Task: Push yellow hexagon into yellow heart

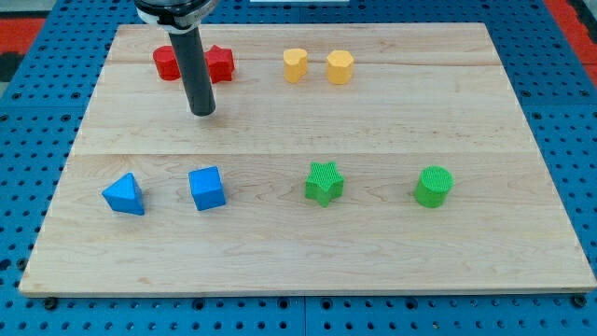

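Note:
The yellow hexagon (340,67) sits near the view's top, right of centre. The yellow heart (295,64) lies just to its left, a small gap between them. My tip (202,112) rests on the board well to the view's left of both yellow blocks, below and between the two red blocks. The rod rises from the tip toward the view's top and hides part of the red blocks.
A red block (167,63) and a red star-like block (221,63) flank the rod. A blue triangle (124,194) and a blue cube (207,188) lie at lower left. A green star (324,183) and a green cylinder (434,186) lie at lower right.

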Tool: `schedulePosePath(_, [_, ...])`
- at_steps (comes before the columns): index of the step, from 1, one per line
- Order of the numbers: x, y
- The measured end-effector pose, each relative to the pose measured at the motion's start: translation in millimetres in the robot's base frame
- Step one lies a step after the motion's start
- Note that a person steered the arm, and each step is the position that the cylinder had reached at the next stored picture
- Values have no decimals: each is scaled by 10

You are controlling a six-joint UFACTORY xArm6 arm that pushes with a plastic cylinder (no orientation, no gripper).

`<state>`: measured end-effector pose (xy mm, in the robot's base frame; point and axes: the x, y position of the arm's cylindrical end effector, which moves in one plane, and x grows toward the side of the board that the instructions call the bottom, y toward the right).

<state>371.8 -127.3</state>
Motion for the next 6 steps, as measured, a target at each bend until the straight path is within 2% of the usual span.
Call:
schedulePosePath(1, [0, 27])
schedulePosePath(2, [22, 701])
schedulePosePath(3, [-104, 1715])
schedulePosePath(4, [-428, 2666])
schedulePosePath(6, [-538, 2714])
